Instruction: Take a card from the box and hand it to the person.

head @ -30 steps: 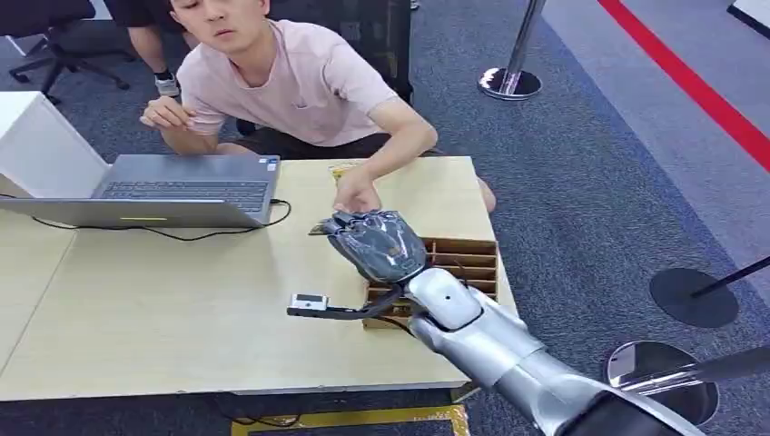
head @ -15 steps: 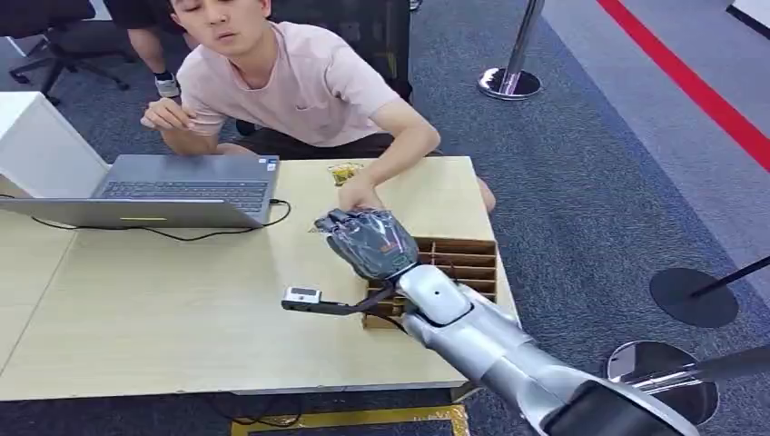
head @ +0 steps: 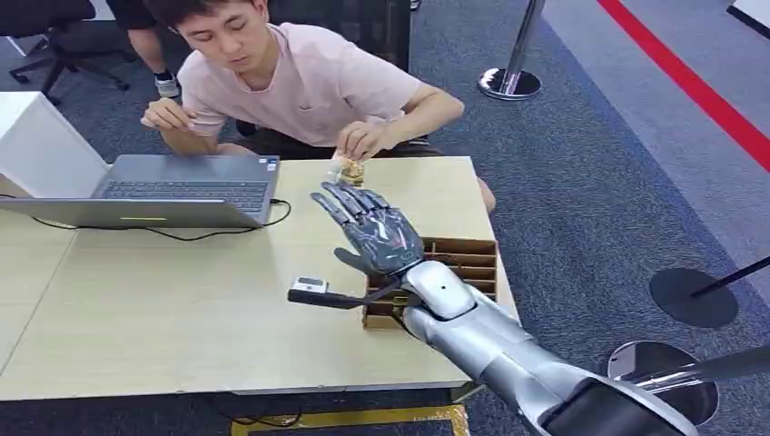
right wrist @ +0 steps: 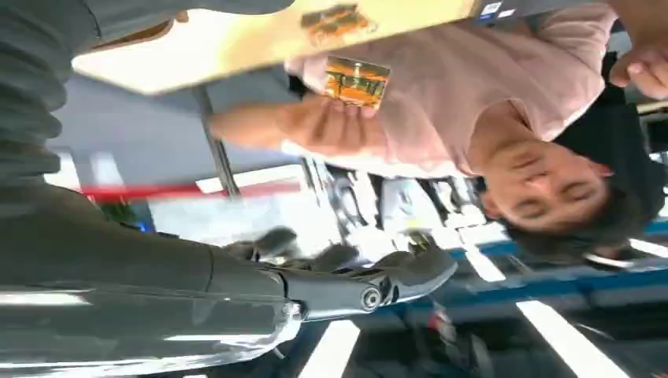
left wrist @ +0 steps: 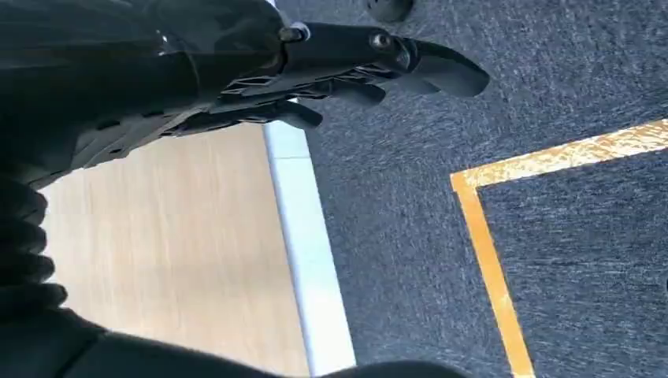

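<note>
We see our right hand [head: 377, 238] with its fingers spread wide, holding nothing, above the box [head: 459, 269] at the right edge of the surface [head: 163, 309]. The person's hand [head: 363, 139] holds the card [head: 350, 170] over the far edge. Our left hand [left wrist: 315, 71] holds nothing, fingers straight.

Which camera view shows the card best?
The right wrist view: the card faces the camera, held in the person's hand. The head view shows it small and partly hidden at the table's far edge. The left wrist view looks elsewhere.
</note>
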You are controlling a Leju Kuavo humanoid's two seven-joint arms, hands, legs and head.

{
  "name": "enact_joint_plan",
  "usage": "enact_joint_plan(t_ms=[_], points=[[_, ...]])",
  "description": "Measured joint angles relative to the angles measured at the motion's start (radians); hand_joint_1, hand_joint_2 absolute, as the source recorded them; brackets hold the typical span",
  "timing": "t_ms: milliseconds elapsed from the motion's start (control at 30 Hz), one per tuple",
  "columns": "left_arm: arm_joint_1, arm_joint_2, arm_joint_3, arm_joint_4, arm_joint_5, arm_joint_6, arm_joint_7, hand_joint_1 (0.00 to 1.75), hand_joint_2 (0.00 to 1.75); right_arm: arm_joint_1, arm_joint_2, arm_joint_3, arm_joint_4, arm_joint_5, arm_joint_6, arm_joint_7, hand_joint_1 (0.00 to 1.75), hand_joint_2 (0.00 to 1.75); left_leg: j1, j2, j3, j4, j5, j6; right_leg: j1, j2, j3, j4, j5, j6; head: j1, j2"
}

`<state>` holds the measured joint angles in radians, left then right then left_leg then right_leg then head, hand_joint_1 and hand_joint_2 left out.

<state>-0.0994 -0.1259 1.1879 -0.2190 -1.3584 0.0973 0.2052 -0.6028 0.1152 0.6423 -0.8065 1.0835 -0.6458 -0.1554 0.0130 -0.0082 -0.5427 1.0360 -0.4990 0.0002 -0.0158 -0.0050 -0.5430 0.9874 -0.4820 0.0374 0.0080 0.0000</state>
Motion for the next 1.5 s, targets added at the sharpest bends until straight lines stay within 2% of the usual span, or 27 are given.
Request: enact_joint_plan(t_ms=[200, 300, 400, 567, 633, 767, 900, 1033, 1200, 1300, 1367, 1400, 1500], points=[[0.0, 0.001, 0.001, 0.0, 0.011, 0.006, 0.0, 0.0, 0.0, 0.0, -0.015, -0.145, -0.079, -0.354, 0.093, -0.119, 0.0, 1.75, 0.0, 0.0, 0.0, 0.0, 0.0, 0.0, 0.0, 0.0, 0.0, 0.0, 0.0, 0.0, 0.0, 0.0], [0.002, 0.002, 0.001, 0.0, 0.019, 0.012, 0.002, 0.0, 0.0, 0.002, -0.035, -0.243, -0.137, -0.537, 0.159, -0.164, 0.0, 1.75, -0.001, 0.0, 0.0, 0.0, 0.0, 0.0, 0.0, 0.0, 0.0, 0.0, 0.0, 0.0, 0.0, 0.0], [0.003, 0.004, 0.001, 0.0, 0.025, 0.015, 0.003, 0.0, 0.0, 0.006, -0.057, -0.337, -0.188, -0.667, 0.216, -0.187, 0.0, 1.75, -0.001, 0.0, 0.0, 0.0, 0.0, 0.0, -0.001, 0.0, 0.0, 0.0, 0.001, 0.0, 0.0, 0.0], [0.005, 0.008, 0.002, 0.0, 0.031, 0.017, 0.0, 0.0, 0.0, 0.029, -0.09, -0.512, -0.254, -0.967, 0.32, -0.228, 0.0, 1.75, -0.001, -0.002, 0.0, 0.001, 0.0, 0.0, -0.001, -0.001, -0.001, 0.0, 0.001, 0.0, 0.0, 0.0], [0.005, 0.008, 0.004, 0.0, 0.035, 0.017, 0.0, 0.0, 0.0, 0.035, -0.102, -0.577, -0.259, -1.094, 0.36, -0.238, 0.0, 1.75, -0.001, -0.001, 0.0, 0.001, 0.0, 0.0, -0.001, -0.001, -0.001, 0.0, 0.001, 0.0, 0.0, 0.0], [0.005, 0.008, 0.006, 0.0, 0.046, 0.02, 0.006, 0.0, 0.0, 0.042, -0.121, -0.758, -0.243, -1.47, 0.444, -0.214, 0.0, 1.75, -0.001, -0.002, -0.001, 0.001, 0.0, 0.0, -0.001, -0.001, 0.0, 0.0, 0.001, 0.001, 0.0, 0.0], [0.005, 0.009, 0.006, 0.0, 0.047, 0.021, 0.016, 0.0, 0.0, 0.042, -0.161, -0.938, -0.152, -1.742, 0.538, -0.18, 0.0, 1.75, -0.001, -0.003, -0.001, 0.001, 0.0, 0.0, -0.001, -0.003, 0.0, -0.001, 0.001, 0.001, 0.0, 0.0], [0.004, 0.01, 0.005, 0.0, 0.047, 0.021, 0.03, 0.0, 0.0, 0.053, -0.22, -1.087, 0.003, -1.876, 0.589, -0.162, 0.0, 1.75, -0.001, -0.003, -0.001, 0.001, -0.001, 0.002, -0.001, -0.002, -0.001, -0.001, 0.0, 0.001, 0.0, 0.0], [0.004, 0.01, 0.005, 0.0, 0.044, 0.023, 0.035, 0.0, 0.0, 0.114, -0.275, -1.206, 0.203, -1.9, 0.627, -0.175, 0.0, 1.75, -0.001, -0.003, -0.001, 0.001, -0.002, 0.001, -0.001, -0.002, -0.001, -0.001, 0.0, 0.001, 0.0, 0.0], [0.003, 0.01, 0.005, 0.0, 0.044, 0.026, 0.033, 0.0, 0.0, 0.16, -0.289, -1.249, 0.303, -1.896, 0.622, -0.177, 0.0, 1.75, -0.001, -0.003, -0.001, 0.001, -0.002, 0.001, 0.0, -0.002, -0.001, -0.001, 0.0, 0.001, 0.0, 0.0], [0.003, 0.009, 0.005, 0.0, 0.044, 0.029, 0.031, 0.0, 0.0, 0.2, -0.294, -1.268, 0.362, -1.88, 0.576, -0.167, 0.0, 1.75, -0.001, -0.003, -0.001, 0.001, -0.002, 0.001, 0.0, -0.002, -0.001, -0.001, 0.0, 0.0, 0.0, 0.0], [0.003, 0.009, 0.005, 0.0, 0.044, 0.032, 0.032, 0.0, 1.75, 0.222, -0.294, -1.274, 0.385, -1.871, 0.552, -0.164, 0.0, 1.75, -0.001, -0.003, -0.001, 0.0, -0.002, 0.001, 0.0, -0.003, -0.001, -0.001, -0.001, 0.001, 0.0, 0.0], [0.003, 0.009, 0.005, 0.0, 0.044, 0.041, 0.035, 0.0, 1.75, 0.3, -0.293, -1.286, 0.446, -1.842, 0.495, -0.152, 0.0, 1.75, -0.001, -0.003, -0.002, 0.0, -0.002, 0.001, 0.0, -0.003, -0.001, -0.001, -0.001, 0.001, 0.0, 0.0]])
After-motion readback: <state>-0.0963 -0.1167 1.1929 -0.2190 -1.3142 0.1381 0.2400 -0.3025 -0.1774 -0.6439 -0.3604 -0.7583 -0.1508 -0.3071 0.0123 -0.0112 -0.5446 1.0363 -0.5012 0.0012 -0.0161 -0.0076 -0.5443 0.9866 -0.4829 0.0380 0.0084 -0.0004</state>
